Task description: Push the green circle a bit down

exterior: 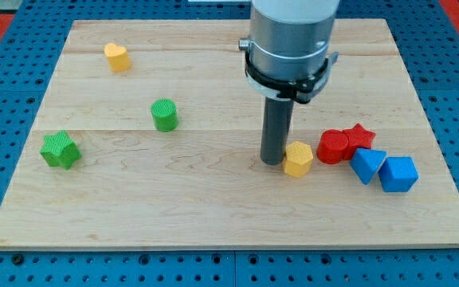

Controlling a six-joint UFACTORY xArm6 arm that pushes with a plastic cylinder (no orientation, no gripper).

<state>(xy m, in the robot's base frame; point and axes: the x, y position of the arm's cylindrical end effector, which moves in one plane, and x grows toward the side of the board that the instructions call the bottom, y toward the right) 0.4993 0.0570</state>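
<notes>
The green circle [165,115] is a small green cylinder left of the board's middle. My tip [273,162] is the lower end of the dark rod, right of centre. It stands well to the right of the green circle and a little lower, right beside a yellow block [298,159], on that block's left side. Whether they touch I cannot tell.
A green star [60,150] lies at the left. A yellow heart-like block [117,57] lies at the upper left. At the right, a red circle [334,147], a red star [360,136] and two blue blocks [367,164] [398,174] cluster together. The wooden board [229,215] rests on blue pegboard.
</notes>
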